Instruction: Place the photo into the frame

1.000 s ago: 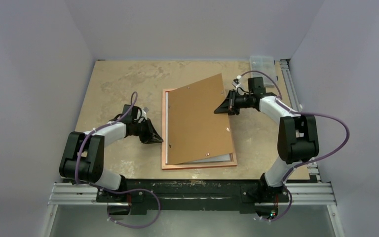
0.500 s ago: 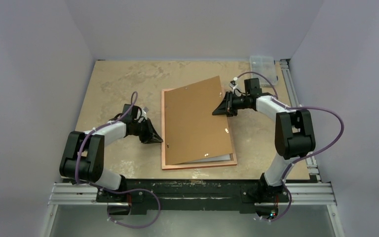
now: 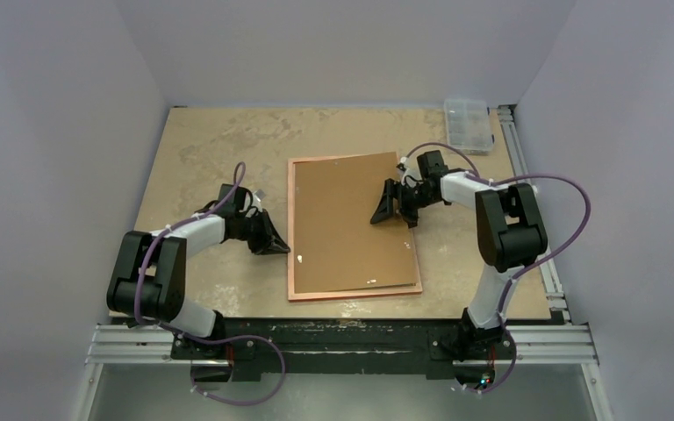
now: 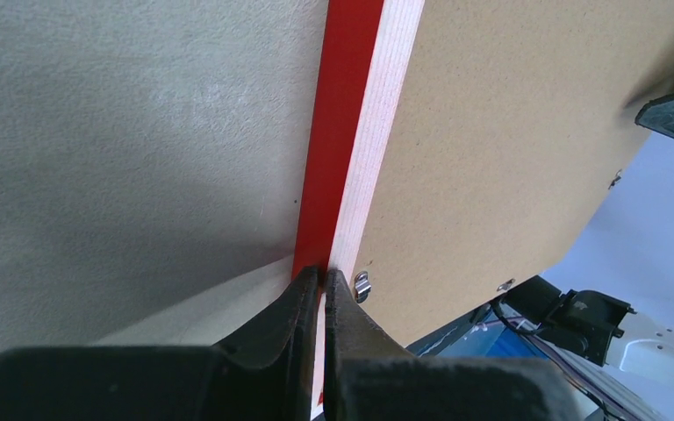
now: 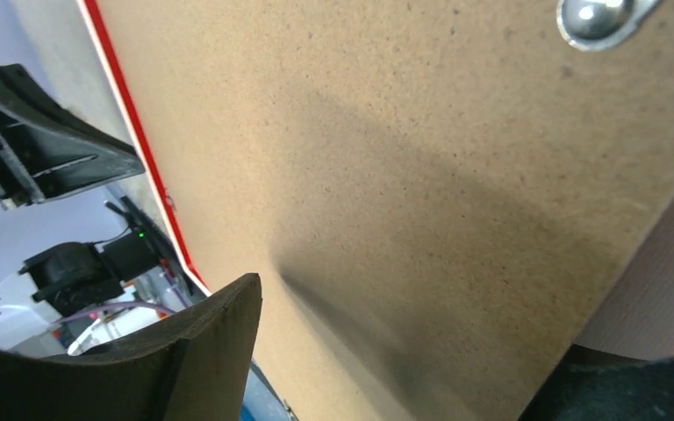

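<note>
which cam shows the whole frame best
Top external: the frame shows whole, its outline visible around the backing board. Left wrist shows only one red edge by the left tool; right wrist only a thin red sliver.

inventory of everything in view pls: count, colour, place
table: 1, mottled tan, spans the workspace
frame: 1, copper-brown back up, red front edge, table centre
backing board: 1, brown, lying in the frame
photo: none visible
metal tabs: at least three, silver, near the backing board's edges
plastic box: 1, clear, far right corner of the table
left gripper: 1, black, fingers shut, tips at the frame's left edge
right gripper: 1, black, fingers open, over the backing board's right side
</note>
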`<action>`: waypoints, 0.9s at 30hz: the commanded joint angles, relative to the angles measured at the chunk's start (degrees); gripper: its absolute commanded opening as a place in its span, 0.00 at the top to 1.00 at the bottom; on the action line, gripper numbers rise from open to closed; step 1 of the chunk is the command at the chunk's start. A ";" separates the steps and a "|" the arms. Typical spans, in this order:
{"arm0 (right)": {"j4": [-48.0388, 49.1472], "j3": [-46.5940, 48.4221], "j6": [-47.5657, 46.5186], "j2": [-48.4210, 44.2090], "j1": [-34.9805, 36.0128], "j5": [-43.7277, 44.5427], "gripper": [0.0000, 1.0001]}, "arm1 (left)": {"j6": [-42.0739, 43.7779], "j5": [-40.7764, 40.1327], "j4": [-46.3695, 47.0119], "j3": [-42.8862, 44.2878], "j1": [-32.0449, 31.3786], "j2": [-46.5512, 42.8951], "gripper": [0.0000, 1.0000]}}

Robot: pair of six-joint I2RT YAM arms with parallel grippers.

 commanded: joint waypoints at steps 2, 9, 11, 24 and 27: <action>-5.16 4.24 -3.40 -0.68 2.73 7.78 0.32 | 2.10 -5.24 1.02 -0.38 -0.87 2.39 1.00; -10.14 7.69 -5.69 0.50 4.93 13.70 0.29 | 1.99 -5.42 0.98 -0.28 -0.87 2.84 1.00; -11.73 8.74 -6.27 0.26 5.34 16.07 0.28 | 1.99 -5.42 1.00 -0.22 -0.87 2.93 1.00; -15.52 9.97 -6.16 -2.71 5.79 26.24 0.17 | 1.91 -5.67 0.52 0.07 -0.87 3.28 1.00; -15.92 9.87 -6.22 -3.06 6.06 28.59 0.15 | 1.86 -5.76 0.51 0.06 -0.87 3.28 1.00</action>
